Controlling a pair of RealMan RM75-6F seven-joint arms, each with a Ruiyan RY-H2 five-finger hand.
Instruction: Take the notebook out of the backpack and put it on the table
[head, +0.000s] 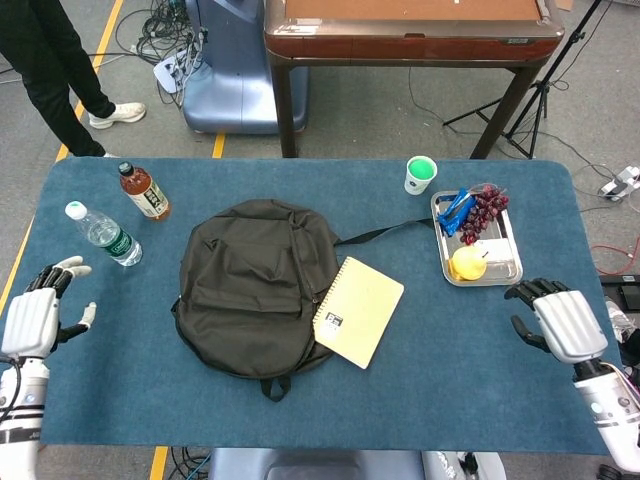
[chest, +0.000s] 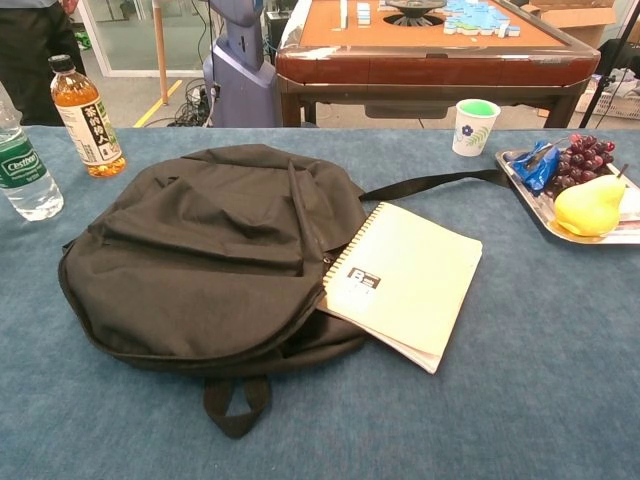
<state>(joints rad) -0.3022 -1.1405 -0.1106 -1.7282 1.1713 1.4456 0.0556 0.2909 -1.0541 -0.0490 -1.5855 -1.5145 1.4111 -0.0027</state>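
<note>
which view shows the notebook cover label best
The chest view: the notebook is close and large there, with its dark cover label and spiral edge distinct. The head view shows the whole notebook beside the backpack from above, but the label is tiny.

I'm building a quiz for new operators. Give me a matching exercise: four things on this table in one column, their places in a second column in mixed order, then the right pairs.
Things
1. notebook
2. pear
3. paper cup
4. water bottle

Places
A. in the metal tray, below the grapes
B. near the table's left edge, beside the tea bottle
C. lying flat, its left edge on the backpack
D. near the far edge, left of the tray

Pairs: 1-C, 2-A, 3-D, 4-B
</note>
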